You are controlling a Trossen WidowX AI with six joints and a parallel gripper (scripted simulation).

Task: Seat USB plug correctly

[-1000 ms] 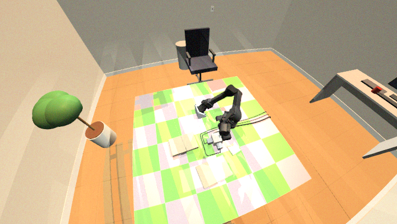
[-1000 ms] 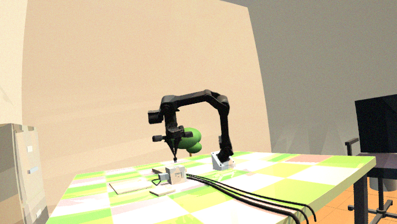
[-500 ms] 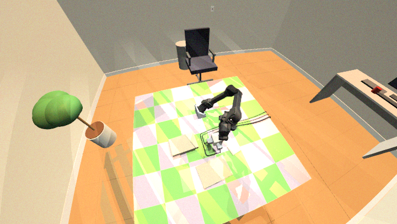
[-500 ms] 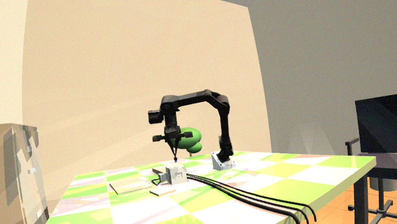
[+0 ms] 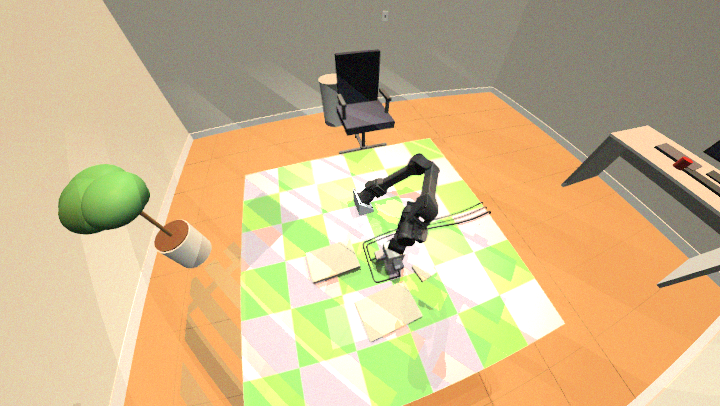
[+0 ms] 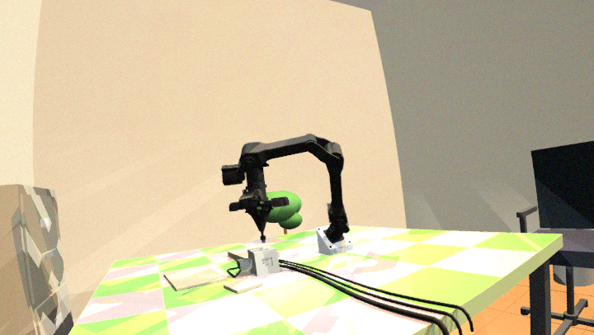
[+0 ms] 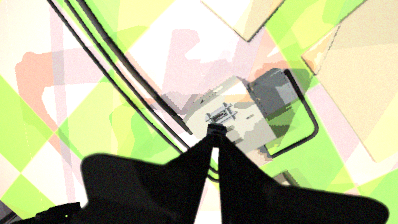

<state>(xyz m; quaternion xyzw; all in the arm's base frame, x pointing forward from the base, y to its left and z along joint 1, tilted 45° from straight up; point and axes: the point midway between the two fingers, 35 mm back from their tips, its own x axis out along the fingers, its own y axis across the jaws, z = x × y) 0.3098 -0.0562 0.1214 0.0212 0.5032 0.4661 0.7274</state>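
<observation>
Black plug (image 6: 262,238) (image 7: 216,129) in our pincer (image 6: 262,233) (image 7: 216,141), pinched above the cube (image 6: 264,261) (image 7: 245,112), probably so we can turn it round.

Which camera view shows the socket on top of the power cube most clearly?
The wrist view: it looks down onto the power cube and shows the socket. Exterior shows mainly the cube's sides; in top, the gripper covers that area.

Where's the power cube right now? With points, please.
In the exterior view, the power cube (image 6: 266,261) (image 7: 240,120) sits on the table (image 6: 453,245), just below the gripper (image 6: 262,238) (image 7: 216,141), with black cables (image 6: 353,291) (image 7: 120,75) running off to its right.
</observation>
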